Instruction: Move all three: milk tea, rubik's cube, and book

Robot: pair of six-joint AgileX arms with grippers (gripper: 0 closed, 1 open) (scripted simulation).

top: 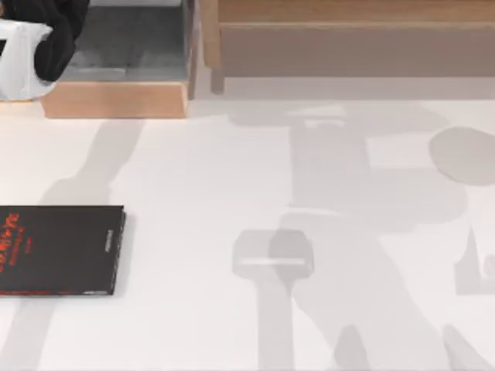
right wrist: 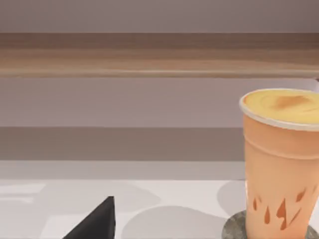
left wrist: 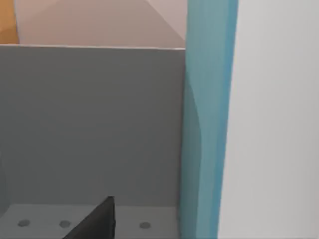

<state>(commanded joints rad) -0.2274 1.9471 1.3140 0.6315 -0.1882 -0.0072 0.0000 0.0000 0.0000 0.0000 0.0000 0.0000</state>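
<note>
white table (top: pixel 232 178), wooden shelf (top: pixel 340 39) at back.

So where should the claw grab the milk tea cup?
Around the middle of the milk tea cup's orange wall, coming in level from the side, probably. It stands upright on a round grey coaster and gets wider toward the rim, so a side squeeze below the rim should hold without disturbing the drink at the top.

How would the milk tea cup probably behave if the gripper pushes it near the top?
The milk tea looks tall and narrower toward its base, so a high push would likely tip it. It appears filled to the rim, so it may spill. It stands on a small grey coaster, which might slide with it.
</note>
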